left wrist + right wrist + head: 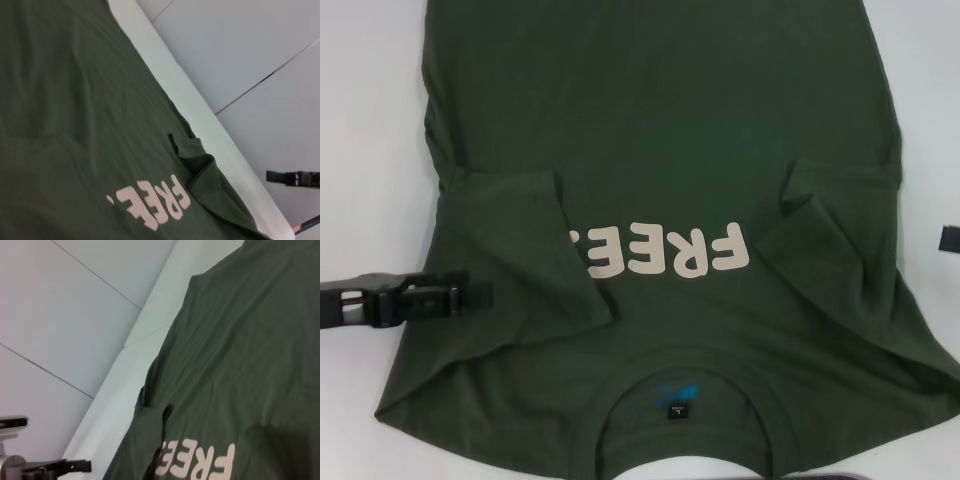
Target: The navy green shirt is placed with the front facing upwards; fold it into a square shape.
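Olive cotton shirt [660, 170], sleeves folded inward; my left gripper [470, 296] at its edge, finger state unclear; a loose sleeve risks unfolding

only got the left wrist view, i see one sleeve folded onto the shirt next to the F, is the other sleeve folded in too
Observer: Yes. In the head view the left sleeve lies folded over the chest and covers the end of the lettering.
Operator: where's my left gripper
Observer: The left gripper is at the shirt's left edge, beside that folded sleeve.
Operator: which way is the collar
Observer: The collar is at the end nearest the robot, with the label showing inside it.
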Controlling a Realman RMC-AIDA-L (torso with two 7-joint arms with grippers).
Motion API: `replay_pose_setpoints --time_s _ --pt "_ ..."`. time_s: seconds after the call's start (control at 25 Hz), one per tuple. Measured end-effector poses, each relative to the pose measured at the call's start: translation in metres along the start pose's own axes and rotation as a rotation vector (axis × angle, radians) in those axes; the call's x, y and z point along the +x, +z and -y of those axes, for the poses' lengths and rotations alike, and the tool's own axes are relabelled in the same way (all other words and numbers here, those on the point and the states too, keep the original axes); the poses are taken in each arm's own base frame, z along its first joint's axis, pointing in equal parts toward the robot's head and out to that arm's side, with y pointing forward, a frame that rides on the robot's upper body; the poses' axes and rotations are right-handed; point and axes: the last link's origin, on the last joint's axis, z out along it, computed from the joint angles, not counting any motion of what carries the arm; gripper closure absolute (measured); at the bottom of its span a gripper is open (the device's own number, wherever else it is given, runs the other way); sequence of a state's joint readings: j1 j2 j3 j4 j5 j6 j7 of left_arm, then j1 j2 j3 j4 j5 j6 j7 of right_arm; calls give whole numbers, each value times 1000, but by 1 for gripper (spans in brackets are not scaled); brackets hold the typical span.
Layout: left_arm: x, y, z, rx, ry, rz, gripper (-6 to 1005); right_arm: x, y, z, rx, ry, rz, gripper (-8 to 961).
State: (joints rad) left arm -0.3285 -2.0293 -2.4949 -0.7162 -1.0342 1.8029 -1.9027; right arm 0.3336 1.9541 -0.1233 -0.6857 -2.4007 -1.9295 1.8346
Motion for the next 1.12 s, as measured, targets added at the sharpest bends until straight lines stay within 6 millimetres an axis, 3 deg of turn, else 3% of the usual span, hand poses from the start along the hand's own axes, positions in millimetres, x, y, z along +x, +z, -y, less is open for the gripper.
replay_pose_setpoints --time_s 0.6,1.12 --pt "-19 -39 7 69 -138 78 99 -22 23 4 -4 -61 62 195" --pt "-32 -51 9 100 -187 166 99 -37 37 -2 -41 -84 59 227"
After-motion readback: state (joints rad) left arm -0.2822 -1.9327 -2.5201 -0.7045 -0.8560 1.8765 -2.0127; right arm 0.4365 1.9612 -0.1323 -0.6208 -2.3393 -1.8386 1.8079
